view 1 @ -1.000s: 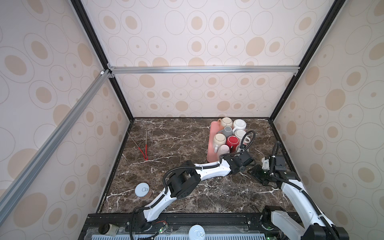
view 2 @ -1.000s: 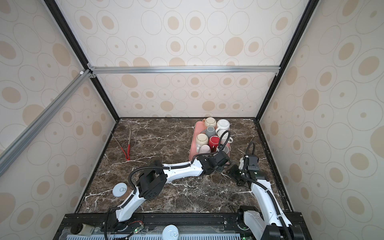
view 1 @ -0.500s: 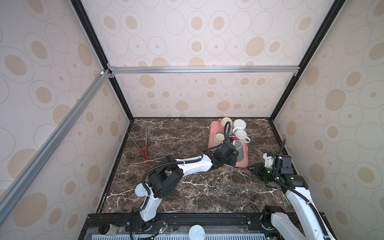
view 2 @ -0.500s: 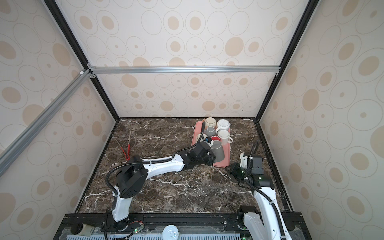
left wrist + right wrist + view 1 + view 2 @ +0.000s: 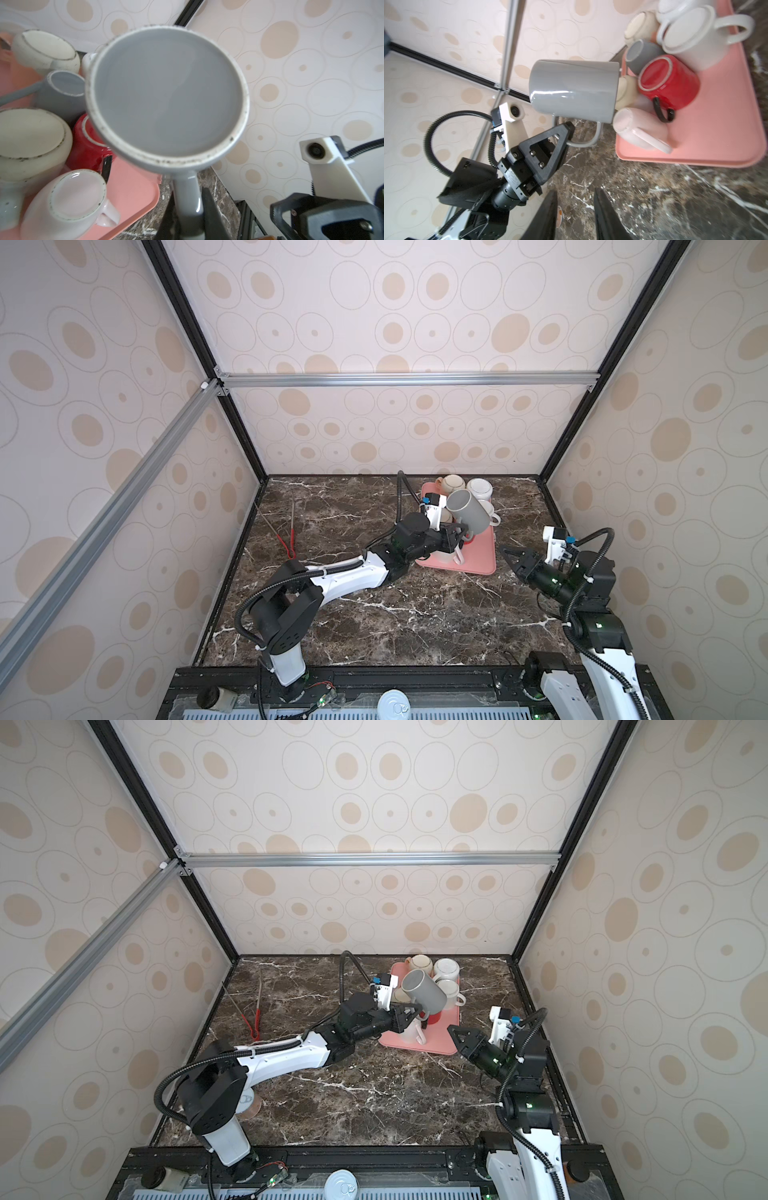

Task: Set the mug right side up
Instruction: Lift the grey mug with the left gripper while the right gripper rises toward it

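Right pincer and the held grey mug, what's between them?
Only a bare stretch of the pink tray, between right pincer and grey mug, in both top views.

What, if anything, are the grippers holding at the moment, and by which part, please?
The left gripper holds the grey mug by its handle; the right gripper holds nothing.

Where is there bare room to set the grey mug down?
The table is bare across its near middle, and between red tongs and pink tray. The tray's near right corner is free; the rest is crowded with mugs.
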{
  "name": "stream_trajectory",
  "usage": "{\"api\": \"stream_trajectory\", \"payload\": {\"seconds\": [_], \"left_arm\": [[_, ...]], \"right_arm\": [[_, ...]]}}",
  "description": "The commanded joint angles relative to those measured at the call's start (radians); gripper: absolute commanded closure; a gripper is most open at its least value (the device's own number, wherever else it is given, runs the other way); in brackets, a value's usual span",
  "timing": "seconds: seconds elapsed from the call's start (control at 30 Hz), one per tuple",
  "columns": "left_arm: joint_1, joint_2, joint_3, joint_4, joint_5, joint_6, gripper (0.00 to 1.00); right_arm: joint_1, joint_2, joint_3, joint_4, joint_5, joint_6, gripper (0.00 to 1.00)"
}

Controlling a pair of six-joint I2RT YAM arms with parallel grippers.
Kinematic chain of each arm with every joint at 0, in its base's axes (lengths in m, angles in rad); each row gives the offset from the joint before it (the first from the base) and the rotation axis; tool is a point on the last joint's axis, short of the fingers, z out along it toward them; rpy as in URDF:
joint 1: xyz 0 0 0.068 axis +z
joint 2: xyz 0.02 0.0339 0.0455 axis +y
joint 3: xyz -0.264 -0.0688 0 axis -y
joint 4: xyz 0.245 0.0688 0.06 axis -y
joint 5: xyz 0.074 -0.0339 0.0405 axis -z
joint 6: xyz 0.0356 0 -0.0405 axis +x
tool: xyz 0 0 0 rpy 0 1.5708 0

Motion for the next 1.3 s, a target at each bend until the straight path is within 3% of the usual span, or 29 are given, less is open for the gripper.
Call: {"api": "stream_trajectory", "payload": {"seconds": [0.0, 0.17, 0.43, 0.5, 0.83, 1.27], "left_arm": [[0.042, -0.112, -0.021, 0.331, 0.061, -0.053, 1.0], [0.088, -0.169, -0.065, 0.447, 0.097, -0.104, 1.0], [0.118, -0.206, -0.095, 0.562, 0.12, -0.161, 1.0], [0.121, -0.206, -0.106, 0.594, 0.123, -0.186, 1.0], [0.126, -0.212, -0.145, 0.696, 0.125, -0.269, 1.0], [0.13, -0.222, -0.182, 0.774, 0.12, -0.311, 1.0]], "right_arm": [[0.017, -0.009, -0.035, 0.276, -0.065, 0.123, 0.64], [0.085, 0.031, -0.037, 0.435, -0.053, 0.18, 0.6], [0.387, 0.206, 0.054, 0.53, 0.077, 0.14, 0.56], [0.419, 0.248, 0.071, 0.578, 0.093, 0.152, 0.54], [0.457, 0.448, 0.148, 0.801, 0.108, 0.273, 0.5], [0.483, 0.568, 0.177, 0.947, 0.135, 0.385, 0.51]]}}
